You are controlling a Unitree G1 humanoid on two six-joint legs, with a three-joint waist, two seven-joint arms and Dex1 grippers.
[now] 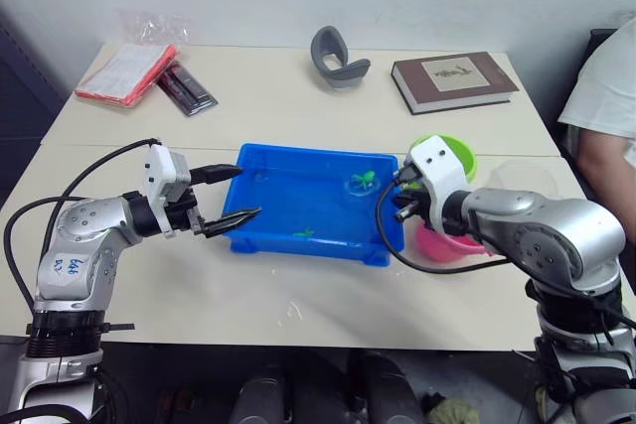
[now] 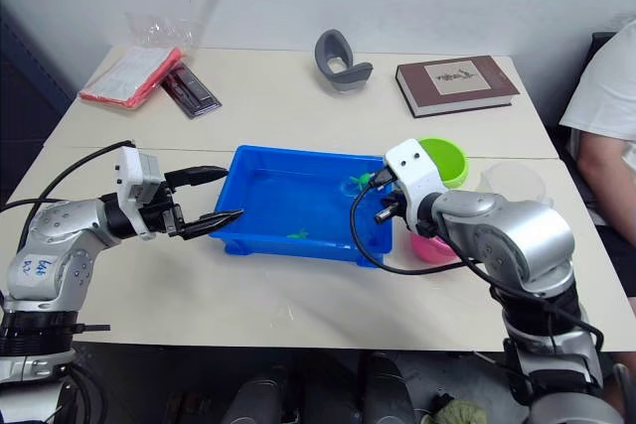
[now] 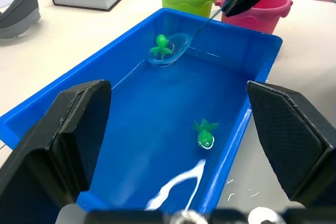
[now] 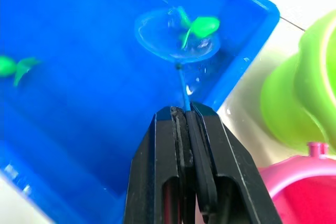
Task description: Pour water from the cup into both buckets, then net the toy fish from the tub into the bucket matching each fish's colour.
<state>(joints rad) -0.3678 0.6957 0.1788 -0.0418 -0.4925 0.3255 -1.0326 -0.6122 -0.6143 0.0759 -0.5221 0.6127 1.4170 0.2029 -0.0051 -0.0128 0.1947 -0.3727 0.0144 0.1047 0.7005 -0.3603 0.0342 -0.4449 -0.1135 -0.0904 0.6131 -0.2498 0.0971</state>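
The blue tub point(image 1: 283, 196) sits mid-table with water in it. My right gripper point(image 4: 185, 113) is shut on the thin handle of the net point(image 4: 176, 35), at the tub's right end. The net's hoop lies in the water with a green toy fish point(image 4: 197, 27) in it. A second green fish point(image 1: 303, 233) floats near the tub's front wall. Just right of the tub stand the lime green bucket point(image 1: 452, 154) and, nearer me, the pink bucket point(image 1: 442, 243). The clear cup point(image 1: 522, 178) stands right of them. My left gripper point(image 1: 246, 192) is open at the tub's left rim, holding nothing.
At the back of the table lie a brown book point(image 1: 452, 79), a grey curved object point(image 1: 338, 55), a red packet point(image 1: 127, 71) and a dark flat item point(image 1: 187, 88). A person's arm and white sleeve point(image 1: 606, 116) are at the right edge.
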